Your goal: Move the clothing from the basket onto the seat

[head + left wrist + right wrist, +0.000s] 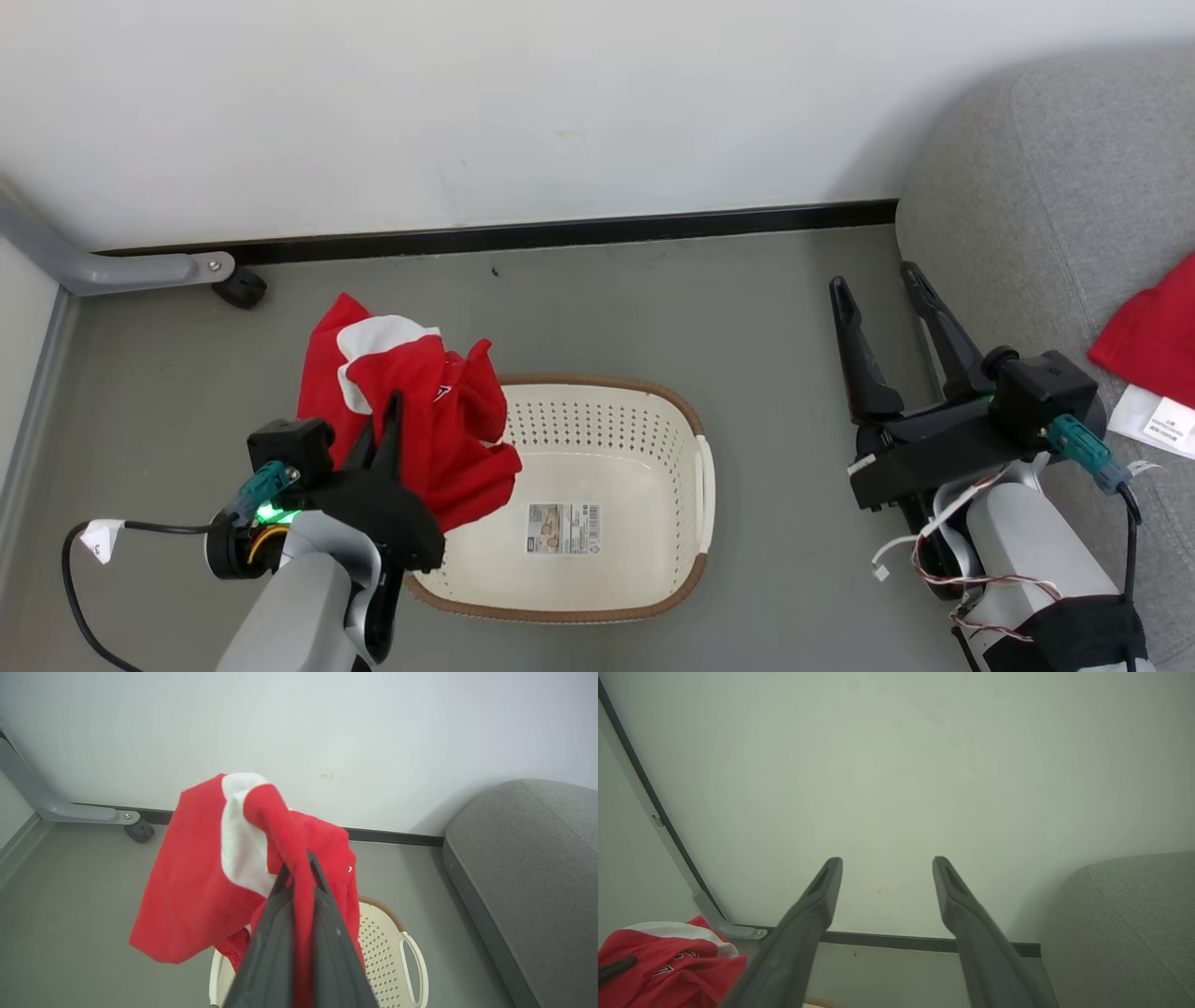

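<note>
The red garment [448, 439] is soft, light and floppy, and it swings, so grip a thick bunched fold, not a single edge. It's probably the shorts, but it's too bunched to be sure. It hangs left of centre in the head view, over the left rim of the basket [607, 439]. Your left gripper [388, 411] pinches a fold, fingers pointing up-frame, forearm rising from bottom left. Your right gripper [874, 278] is spread wide and empty, right of centre beside the seat [1027, 187]. Another red piece [1153, 336] lies there at the right edge.

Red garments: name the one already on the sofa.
The garment at the head view's right edge, lying on the grey sofa; the other garment hangs in the left gripper.
</note>
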